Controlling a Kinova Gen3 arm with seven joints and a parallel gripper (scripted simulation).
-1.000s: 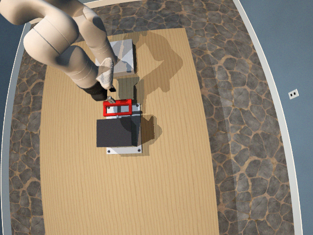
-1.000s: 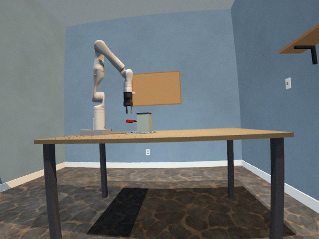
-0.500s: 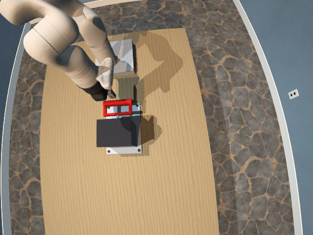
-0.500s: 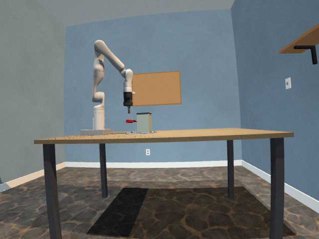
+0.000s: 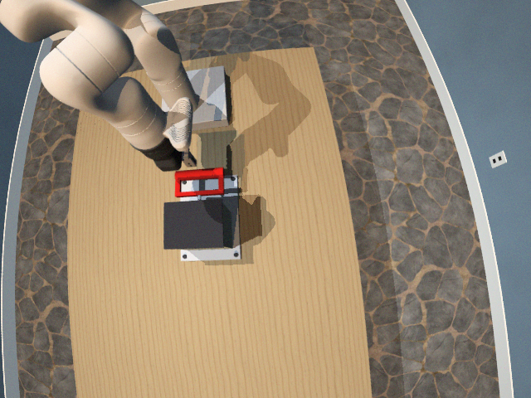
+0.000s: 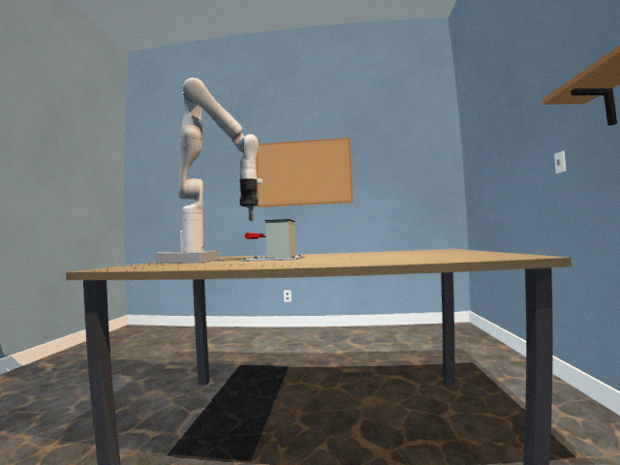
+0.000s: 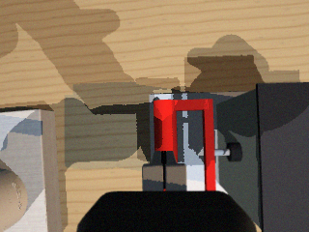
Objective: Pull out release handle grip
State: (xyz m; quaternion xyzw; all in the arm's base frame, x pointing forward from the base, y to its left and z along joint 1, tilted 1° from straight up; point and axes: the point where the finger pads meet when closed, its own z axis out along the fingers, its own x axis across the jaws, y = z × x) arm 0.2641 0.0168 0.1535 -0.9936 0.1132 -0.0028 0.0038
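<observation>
— Above the red grip, what do you have?

— From my exterior view, the gripper (image 6: 250,218) hangs in the air over the release handle's grip (image 6: 255,234), apart from it. On the wrist view the jaws are pressed together with nothing between them; I see the two fingertips touching, just a thin dark seam.

— And the grip itself?

— It sits close in front of the dark housing (image 5: 195,224), over the pale base plate (image 5: 210,255) on the wooden surface (image 5: 257,299). From the top view its front bar (image 5: 197,172) lies just beside my jaws, on the arm's side. How far out it stands I can't judge well from here.

— Anything else nearby?

— Only the arm's grey pedestal (image 5: 211,85), well behind the handle.
</observation>
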